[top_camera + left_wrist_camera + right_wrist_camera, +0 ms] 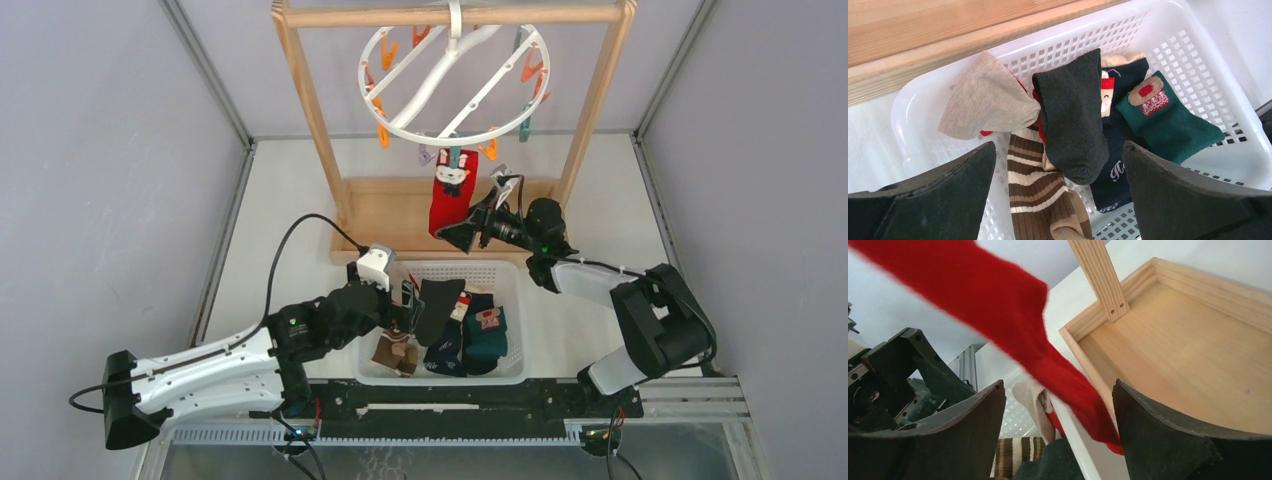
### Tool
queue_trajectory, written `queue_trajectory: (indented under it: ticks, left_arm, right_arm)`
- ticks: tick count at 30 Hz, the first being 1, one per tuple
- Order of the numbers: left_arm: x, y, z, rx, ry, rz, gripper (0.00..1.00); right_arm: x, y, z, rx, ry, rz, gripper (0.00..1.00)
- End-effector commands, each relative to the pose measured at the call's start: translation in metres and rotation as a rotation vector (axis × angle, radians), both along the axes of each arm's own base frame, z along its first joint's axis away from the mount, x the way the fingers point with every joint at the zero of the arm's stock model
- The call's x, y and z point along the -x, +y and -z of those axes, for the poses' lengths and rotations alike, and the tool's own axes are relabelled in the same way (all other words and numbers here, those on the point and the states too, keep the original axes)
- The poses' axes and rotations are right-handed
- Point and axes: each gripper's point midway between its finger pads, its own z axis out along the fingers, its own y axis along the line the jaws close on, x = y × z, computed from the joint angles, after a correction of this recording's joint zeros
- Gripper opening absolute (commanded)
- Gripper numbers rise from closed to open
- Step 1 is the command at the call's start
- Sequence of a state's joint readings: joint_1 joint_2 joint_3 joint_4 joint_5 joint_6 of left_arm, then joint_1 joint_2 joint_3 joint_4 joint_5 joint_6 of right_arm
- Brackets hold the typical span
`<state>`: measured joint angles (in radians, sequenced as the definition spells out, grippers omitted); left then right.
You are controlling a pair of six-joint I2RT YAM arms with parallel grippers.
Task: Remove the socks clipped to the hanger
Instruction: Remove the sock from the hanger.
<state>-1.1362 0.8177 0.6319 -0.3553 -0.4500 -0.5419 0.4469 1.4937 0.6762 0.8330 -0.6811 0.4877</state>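
When checked beneath the hanger (437,78), finds right gripper (460,235) spread at clipped red sock (448,205) lower end, poised for pulling; left gripper (408,303) spread, empty, well apart.

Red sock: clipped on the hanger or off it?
Clipped on: the red sock hangs from a clip on the rim of the hanger.

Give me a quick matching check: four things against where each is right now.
1 red sock
2 brown striped sock
3 left hand
4 hanger

A open, over the white basket
B hung on the top bar of the wooden rack
C clipped up, hanging
D lying in that basket

Pairs: 1-C, 2-D, 3-A, 4-B
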Motion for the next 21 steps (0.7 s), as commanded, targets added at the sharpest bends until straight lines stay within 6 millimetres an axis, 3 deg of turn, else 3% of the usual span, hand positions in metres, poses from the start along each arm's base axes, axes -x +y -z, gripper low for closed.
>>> queue_trajectory:
  ticks: [1,3,6,10,13,21]
  left_arm:
    - [-0.003,-0.003,-0.009,0.023,-0.019,-0.003,1.00]
    - [-0.003,-0.002,-0.010,0.026,-0.019,-0.005,1.00]
    - [-0.003,-0.003,-0.013,0.038,-0.022,-0.001,1.00]
    - [-0.001,-0.006,-0.032,0.084,-0.046,0.025,1.00]
    - [-0.001,-0.007,-0.057,0.121,-0.095,0.048,1.00]
    - [-0.013,-0.010,-0.137,0.205,-0.238,0.116,1.00]
  right_arm:
    - [-0.001,0.005,-0.027,-0.100,-0.043,-0.067,0.79]
    - [0.003,0.006,-0.025,-0.109,-0.013,-0.093,0.63]
    - [0.012,0.003,-0.027,-0.122,0.028,-0.148,0.29]
    - [0.029,0.000,-0.043,-0.143,0.033,-0.207,0.00]
    - [0.043,-0.004,-0.058,-0.152,0.037,-0.247,0.00]
    - [0.077,-0.017,-0.071,-0.142,0.181,-0.343,0.00]
